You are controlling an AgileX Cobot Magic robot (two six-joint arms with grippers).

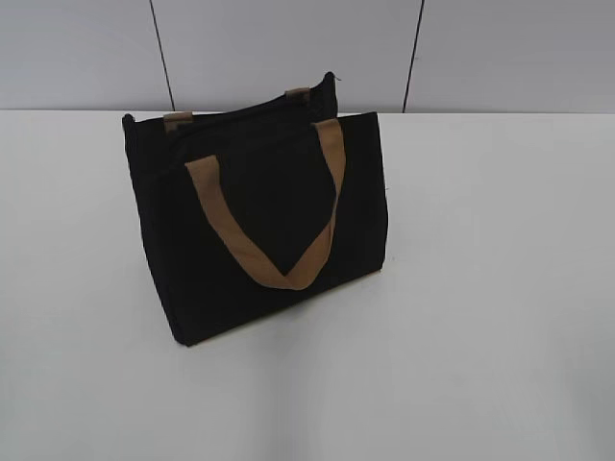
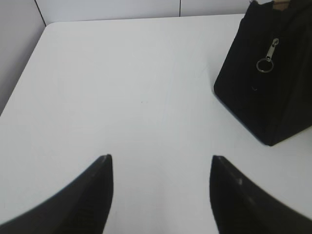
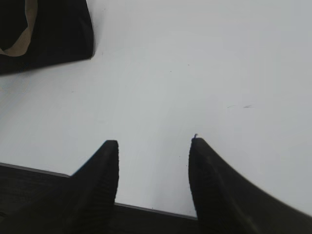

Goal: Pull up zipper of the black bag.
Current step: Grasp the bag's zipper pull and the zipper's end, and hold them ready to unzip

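The black bag stands upright on the white table, with a tan strap handle hanging down its front. In the left wrist view the bag's end face is at the upper right, and the zipper's silver ring pull hangs on it. My left gripper is open and empty, well short of the bag and to its left. In the right wrist view the bag is at the upper left. My right gripper is open and empty near the table's front edge. Neither gripper shows in the exterior view.
The white table spreads around the bag. A grey panelled wall stands behind it. The table's left edge shows in the left wrist view and its front edge in the right wrist view.
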